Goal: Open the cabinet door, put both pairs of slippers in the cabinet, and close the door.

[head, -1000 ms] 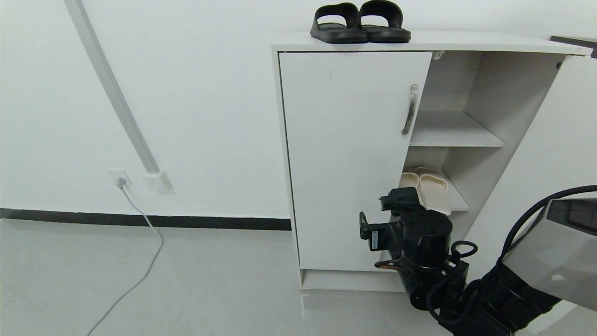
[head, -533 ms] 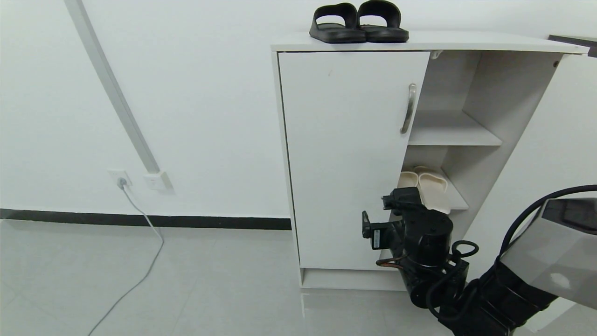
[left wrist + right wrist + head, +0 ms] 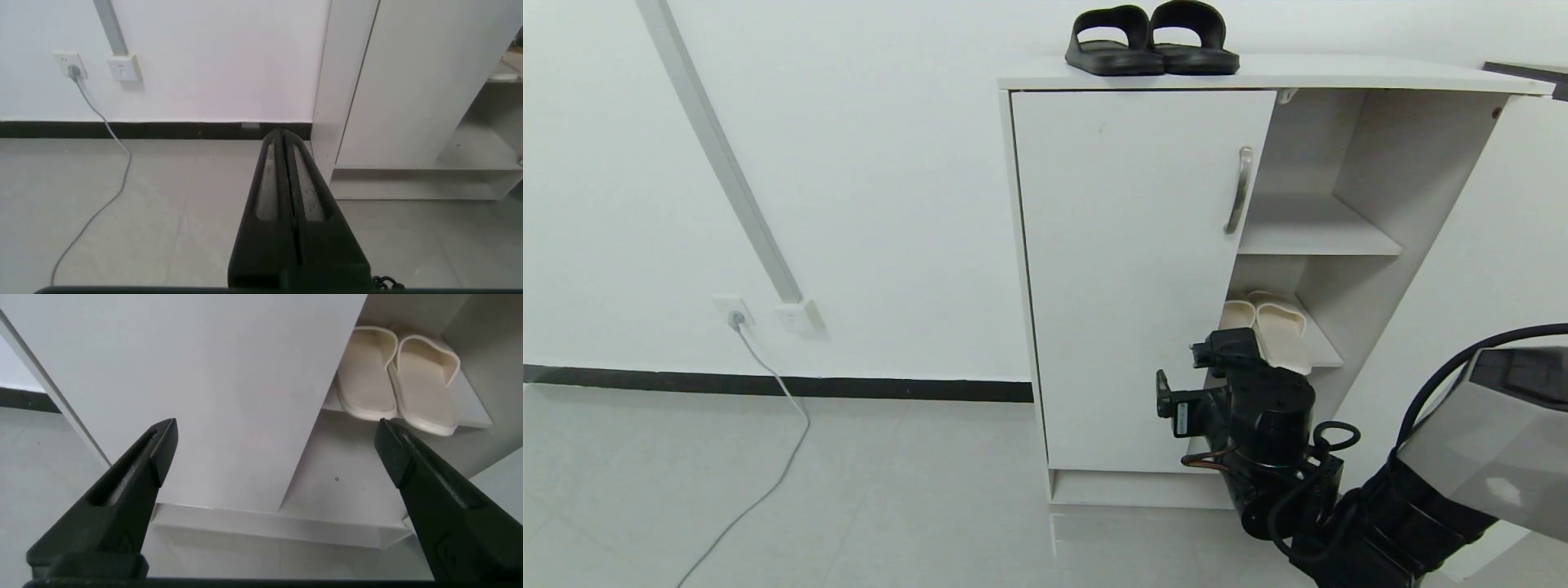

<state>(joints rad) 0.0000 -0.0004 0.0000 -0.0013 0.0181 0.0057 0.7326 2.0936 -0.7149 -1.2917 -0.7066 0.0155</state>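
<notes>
Standing open, the cabinet door [image 3: 1503,245] is exposing the cream slippers [image 3: 1270,327], shelved low inside. The black slippers [image 3: 1153,41], on the cabinet top [image 3: 1339,73], are awaiting stowing, then door closure. The right gripper [image 3: 275,431] is being held spread and empty, the left gripper [image 3: 283,143] pressed together.

Left end effector [image 3: 283,140] fingers together — right end effector [image 3: 276,433] spread wide

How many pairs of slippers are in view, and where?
2: black pair on the cabinet top; beige pair on its lower shelf; the closed door could hide more.
</notes>
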